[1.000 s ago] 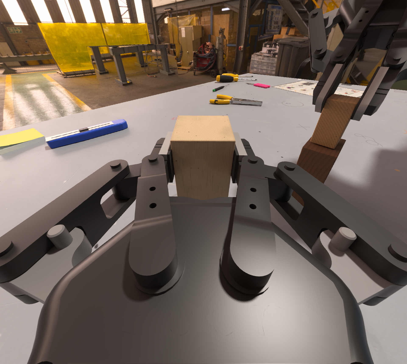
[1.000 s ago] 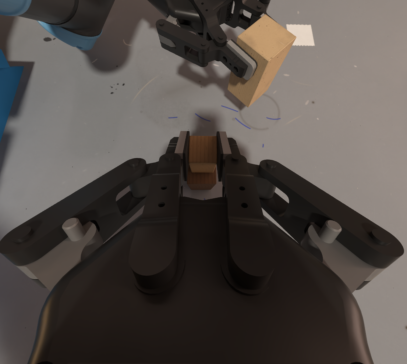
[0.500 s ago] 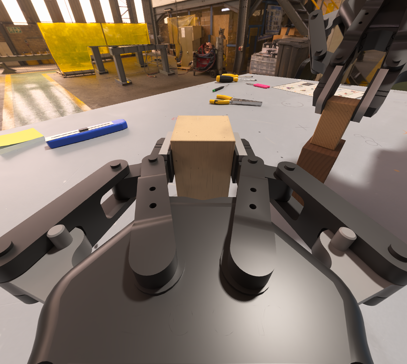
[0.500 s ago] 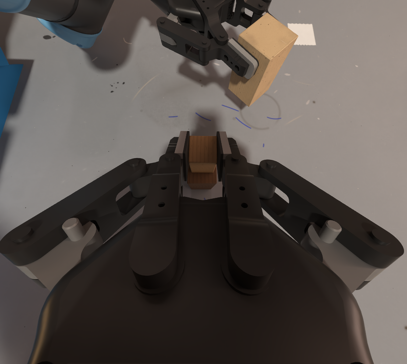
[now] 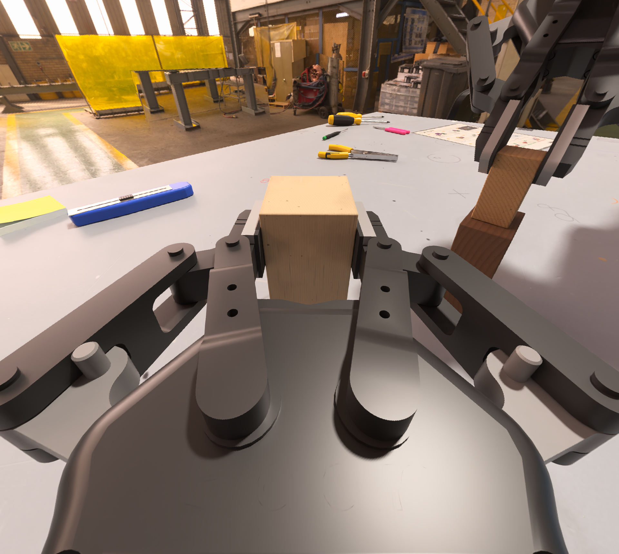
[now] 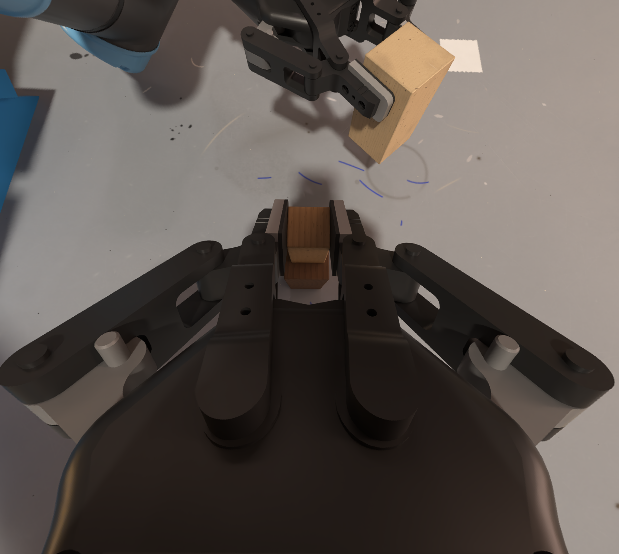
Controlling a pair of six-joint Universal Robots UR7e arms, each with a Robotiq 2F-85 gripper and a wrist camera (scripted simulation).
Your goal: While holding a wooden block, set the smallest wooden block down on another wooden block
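My left gripper (image 5: 308, 216) is shut on a large pale wooden block (image 5: 308, 236) and holds it above the grey table (image 5: 167, 253). It also shows in the right wrist view (image 6: 398, 69), with the pale block (image 6: 402, 95) tilted. My right gripper (image 6: 308, 213) is shut on the smallest block (image 6: 308, 254), a light brown one. In the left wrist view the right gripper (image 5: 516, 172) holds that small block (image 5: 502, 193) leaning, with its lower end on top of a dark brown block (image 5: 482, 246) that stands on the table. The dark block (image 6: 304, 278) shows under the small one.
A blue utility knife (image 5: 130, 203) and a yellow pad (image 5: 26, 213) lie at the left. Yellow-handled pliers (image 5: 358, 154), screwdrivers (image 5: 345, 119), a pink marker (image 5: 397, 130) and a printed sheet (image 5: 469, 134) lie at the far side. A white patch (image 6: 460, 55) is beyond the pale block.
Almost nothing: the right wrist view has shifted very slightly. Both grippers keep hold of their blocks in the same places.
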